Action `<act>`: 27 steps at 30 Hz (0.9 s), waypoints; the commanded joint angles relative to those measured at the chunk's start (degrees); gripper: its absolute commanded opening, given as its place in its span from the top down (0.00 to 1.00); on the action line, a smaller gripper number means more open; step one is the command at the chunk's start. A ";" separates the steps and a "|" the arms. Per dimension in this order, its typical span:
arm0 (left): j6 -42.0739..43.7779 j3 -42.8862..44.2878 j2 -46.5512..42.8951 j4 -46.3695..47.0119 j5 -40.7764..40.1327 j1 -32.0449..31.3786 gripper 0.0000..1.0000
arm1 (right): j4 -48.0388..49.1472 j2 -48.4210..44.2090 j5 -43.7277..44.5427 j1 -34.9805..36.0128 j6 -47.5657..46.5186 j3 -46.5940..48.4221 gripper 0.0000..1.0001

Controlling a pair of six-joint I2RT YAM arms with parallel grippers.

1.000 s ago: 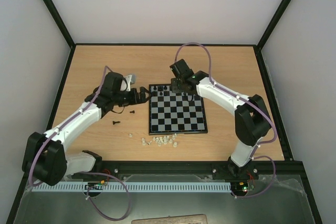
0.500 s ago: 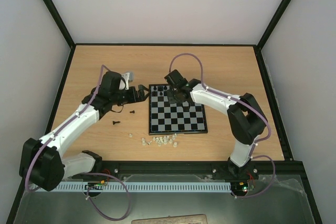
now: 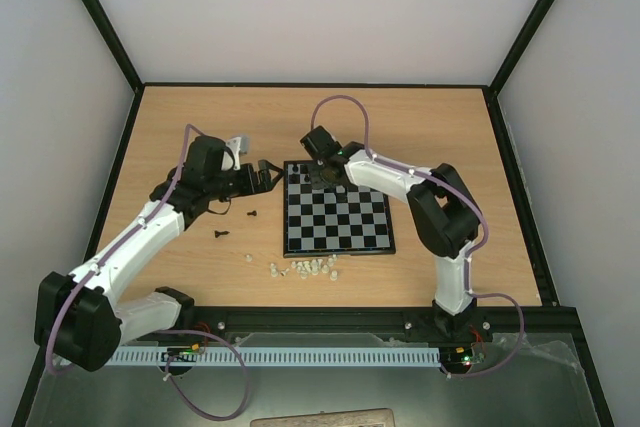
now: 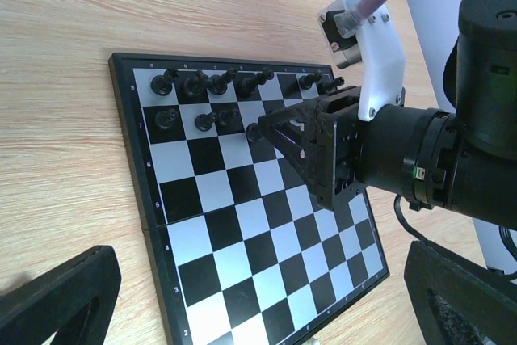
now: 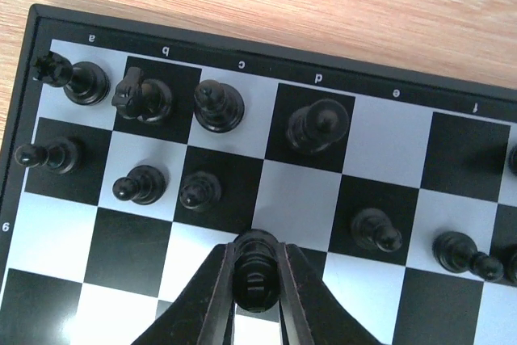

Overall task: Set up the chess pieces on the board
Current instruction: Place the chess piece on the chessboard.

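A black pawn (image 5: 256, 282) is clamped in the right gripper (image 5: 255, 252) above the board's (image 5: 242, 54) partly filled far rows. The left gripper (image 3: 272, 179) is spread empty; two black chessmen (image 3: 252, 214) lie unplaced, left.

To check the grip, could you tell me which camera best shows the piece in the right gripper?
Right wrist view: the black piece sits close-up between the right gripper's fingers. The left wrist view shows it tiny at the fingertips; the top view cannot resolve it.

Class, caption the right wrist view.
Right gripper pinches a black chess piece over the board, beside standing black pieces.
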 commanded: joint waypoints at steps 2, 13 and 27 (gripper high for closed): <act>0.87 -0.29 -1.13 -1.01 0.49 0.52 0.01 | -4.14 1.65 2.66 0.19 -0.91 3.13 0.81; 0.97 -0.54 -1.22 -0.73 1.29 0.71 0.01 | -6.27 0.09 2.36 0.11 -1.57 5.80 0.71; 0.94 -0.70 -1.57 -0.92 1.31 0.87 0.01 | -8.57 4.62 1.51 -3.20 -0.97 12.11 0.70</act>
